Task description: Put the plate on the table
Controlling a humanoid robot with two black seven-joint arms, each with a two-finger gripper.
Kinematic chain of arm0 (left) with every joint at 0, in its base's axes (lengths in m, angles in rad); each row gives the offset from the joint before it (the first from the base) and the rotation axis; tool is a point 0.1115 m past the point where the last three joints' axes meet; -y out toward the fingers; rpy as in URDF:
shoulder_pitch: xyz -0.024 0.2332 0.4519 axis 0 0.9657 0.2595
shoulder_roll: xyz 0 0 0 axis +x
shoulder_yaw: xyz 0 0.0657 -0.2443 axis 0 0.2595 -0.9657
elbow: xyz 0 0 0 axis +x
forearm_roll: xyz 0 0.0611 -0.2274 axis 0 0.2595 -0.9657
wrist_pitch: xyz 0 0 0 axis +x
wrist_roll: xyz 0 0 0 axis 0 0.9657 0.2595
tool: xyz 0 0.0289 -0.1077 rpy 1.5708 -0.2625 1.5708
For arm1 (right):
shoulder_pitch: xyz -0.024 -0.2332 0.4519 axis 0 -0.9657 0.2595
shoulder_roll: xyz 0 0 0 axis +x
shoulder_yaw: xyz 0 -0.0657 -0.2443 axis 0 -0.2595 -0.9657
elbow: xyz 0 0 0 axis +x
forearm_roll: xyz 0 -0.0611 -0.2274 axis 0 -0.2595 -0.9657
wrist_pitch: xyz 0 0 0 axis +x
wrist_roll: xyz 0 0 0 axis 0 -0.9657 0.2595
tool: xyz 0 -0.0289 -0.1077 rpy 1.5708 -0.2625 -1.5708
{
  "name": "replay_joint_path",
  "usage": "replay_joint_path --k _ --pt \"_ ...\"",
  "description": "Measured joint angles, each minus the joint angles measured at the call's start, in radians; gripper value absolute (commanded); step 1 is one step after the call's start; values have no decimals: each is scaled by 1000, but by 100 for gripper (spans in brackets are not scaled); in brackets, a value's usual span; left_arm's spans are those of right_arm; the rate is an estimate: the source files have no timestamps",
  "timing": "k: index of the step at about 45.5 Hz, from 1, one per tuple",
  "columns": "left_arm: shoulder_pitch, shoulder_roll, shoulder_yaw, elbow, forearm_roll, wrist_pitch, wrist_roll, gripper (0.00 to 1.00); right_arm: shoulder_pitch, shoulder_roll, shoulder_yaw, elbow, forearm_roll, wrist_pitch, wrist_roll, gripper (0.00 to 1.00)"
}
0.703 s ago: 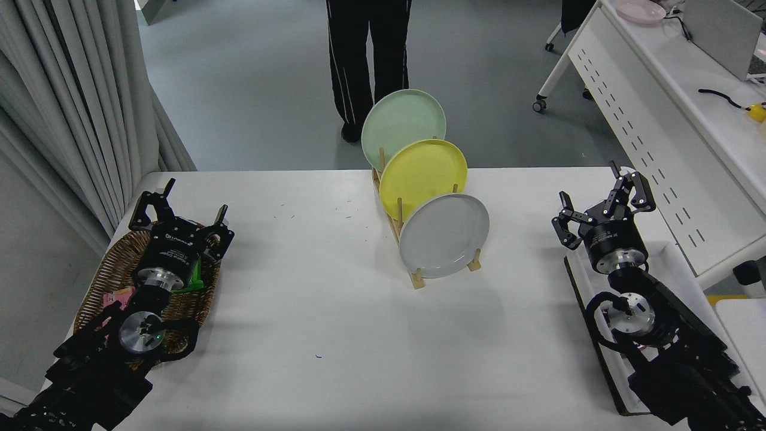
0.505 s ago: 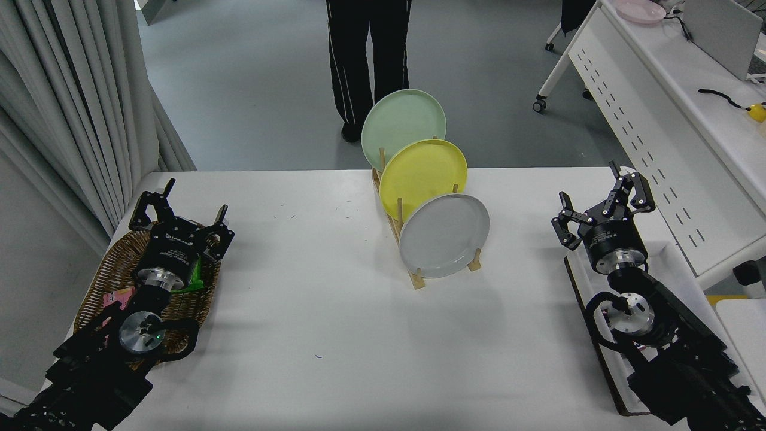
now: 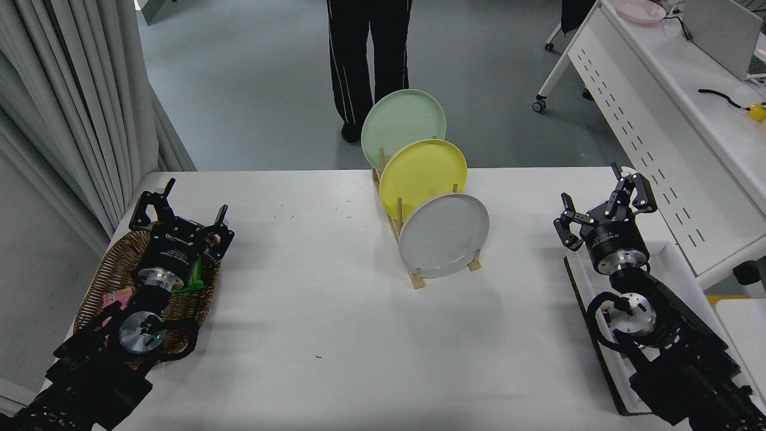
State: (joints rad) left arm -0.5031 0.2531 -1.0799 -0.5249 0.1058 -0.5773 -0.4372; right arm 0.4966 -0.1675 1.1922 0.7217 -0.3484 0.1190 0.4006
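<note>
I am holding my right gripper (image 3: 603, 199) open and empty at the table's (image 3: 323, 311) three o'clock edge. The plate (image 3: 444, 235) is standing in the rack (image 3: 419, 272) near centre; I am planning a top-rim pinch, lifting straight up. Left gripper (image 3: 179, 209) is parked open at nine o'clock.

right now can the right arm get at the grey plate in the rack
Probably yes. The right end effector is open, and only bare table lies between it and the grey plate, which stands frontmost in the wooden rack.

The grey plate (image 3: 444, 235) stands in the wooden rack (image 3: 419, 276); the right end effector (image 3: 604, 203) gapes well apart.
</note>
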Motion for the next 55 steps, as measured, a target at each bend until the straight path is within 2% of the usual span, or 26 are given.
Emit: replay_joint_path --k 15,24,36,46,55 --pt "0 0 0 0 0 0 0 100 50 -23 -13 -65 4 -1 -7 100" --pt "0 0 0 0 0 0 0 100 91 -42 -139 -78 86 -24 -11 100" --pt "0 0 0 0 0 0 0 100 174 -127 -454 -40 317 -171 -13 100" --pt "0 0 0 0 0 0 0 100 256 -191 -630 -5 406 -293 -14 100" --pt "0 0 0 0 0 1 0 100 317 -248 -771 48 433 -334 -21 100"
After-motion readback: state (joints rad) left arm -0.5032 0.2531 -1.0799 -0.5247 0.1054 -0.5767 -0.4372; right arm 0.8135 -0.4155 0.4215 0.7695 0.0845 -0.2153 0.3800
